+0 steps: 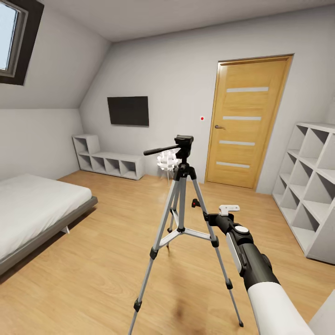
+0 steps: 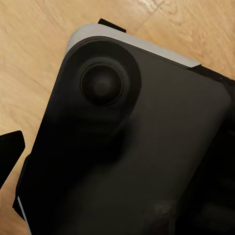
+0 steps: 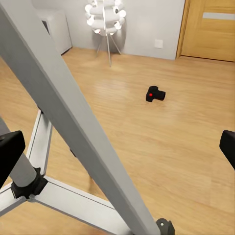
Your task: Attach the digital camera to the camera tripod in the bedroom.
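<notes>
The right arm point(image 1: 251, 260) reached forward and low beside the tripod point(image 1: 181, 195), which stood mid-floor. Its right gripper point(image 3: 117, 147) was spread, fingertips at either side with nothing between. The camera point(image 3: 155, 94) lay on the floor beyond, well apart. The left gripper's state could not be told.

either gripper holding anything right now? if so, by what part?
Nothing is held. The right gripper is open and empty beside a leg of the camera tripod; the digital camera lies on the floor beyond. The left gripper's state cannot be told.
</notes>
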Tool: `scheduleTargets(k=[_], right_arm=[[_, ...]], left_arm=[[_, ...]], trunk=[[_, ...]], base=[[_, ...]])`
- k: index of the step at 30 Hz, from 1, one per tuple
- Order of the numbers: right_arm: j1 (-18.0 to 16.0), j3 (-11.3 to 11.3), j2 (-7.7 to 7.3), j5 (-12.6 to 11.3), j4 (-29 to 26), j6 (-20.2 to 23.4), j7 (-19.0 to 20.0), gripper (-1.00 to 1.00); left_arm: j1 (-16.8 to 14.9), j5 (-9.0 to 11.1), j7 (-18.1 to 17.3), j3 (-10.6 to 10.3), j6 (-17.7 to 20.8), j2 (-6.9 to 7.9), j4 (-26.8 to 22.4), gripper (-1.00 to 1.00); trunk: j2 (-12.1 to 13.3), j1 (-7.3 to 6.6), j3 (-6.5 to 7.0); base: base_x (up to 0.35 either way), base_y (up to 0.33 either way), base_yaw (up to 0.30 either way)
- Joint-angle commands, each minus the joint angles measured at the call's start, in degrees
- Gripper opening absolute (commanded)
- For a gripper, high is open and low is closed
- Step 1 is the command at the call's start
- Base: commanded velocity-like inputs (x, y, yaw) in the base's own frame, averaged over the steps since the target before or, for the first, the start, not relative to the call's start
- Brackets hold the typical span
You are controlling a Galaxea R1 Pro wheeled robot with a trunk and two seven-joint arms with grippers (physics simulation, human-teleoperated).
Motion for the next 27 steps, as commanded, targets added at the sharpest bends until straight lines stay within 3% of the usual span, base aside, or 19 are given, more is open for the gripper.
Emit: scheduleTargets(k=[1, 11, 17, 27], right_arm=[[0.0, -0.3, 0.08, 0.6, -0.1, 0.3, 0.5, 1.00], [0.0, -0.2, 0.12, 0.6, -0.1, 0.3, 0.5, 1.00], [0.0, -0.1, 0.13, 0.6, -0.1, 0.3, 0.8, 1.00], [0.0, -0.1, 0.16, 0.6, -0.1, 0.3, 0.9, 1.00]], left_arm=[[0.0, 0.0, 0.0, 0.4, -0.1, -0.02, -0.1, 1.00], [0.0, 0.0, 0.0, 0.5, -0.1, -0.02, -0.1, 1.00], [0.0, 0.0, 0.0, 0.4, 0.0, -0.02, -0.1, 1.00], [0.0, 0.0, 0.0, 0.4, -0.1, -0.02, 0.0, 1.00]], trunk=[[0.0, 0.00, -0.05], [0.0, 0.00, -0.05], [0.0, 0.00, -0.05], [0.0, 0.00, -0.05]], base=[[0.000, 0.000, 0.000], [-0.138, 0.039, 0.000], [-0.193, 0.202, 0.000], [-0.031, 0.194, 0.000]])
